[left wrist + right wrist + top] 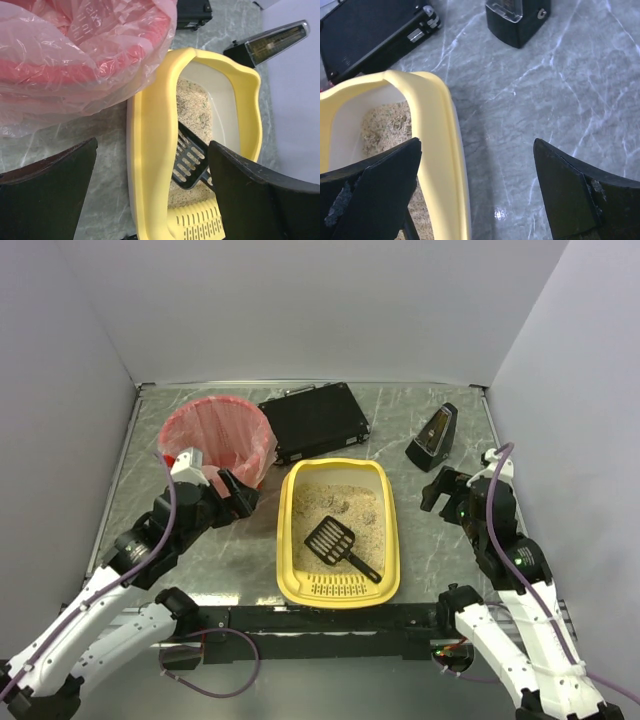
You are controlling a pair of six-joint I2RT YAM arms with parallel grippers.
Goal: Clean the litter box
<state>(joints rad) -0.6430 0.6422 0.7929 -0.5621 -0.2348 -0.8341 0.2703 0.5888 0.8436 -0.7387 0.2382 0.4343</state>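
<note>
Pink-lined bin [218, 445] beside flat black case [314, 421]; black metronome-like device [433, 438] right; marble table [420, 560].

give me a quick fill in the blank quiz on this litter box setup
1. The black scoop lies inside the ____ litter box.
2. The round bin holds a ____ plastic liner.
3. The left gripper and the right gripper hold nothing, and the jaws of both stand ____.
Missing words: yellow; pink; open.

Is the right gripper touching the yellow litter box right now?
Apart. The top view shows a strip of bare table between the right gripper and the litter box rim.
</note>
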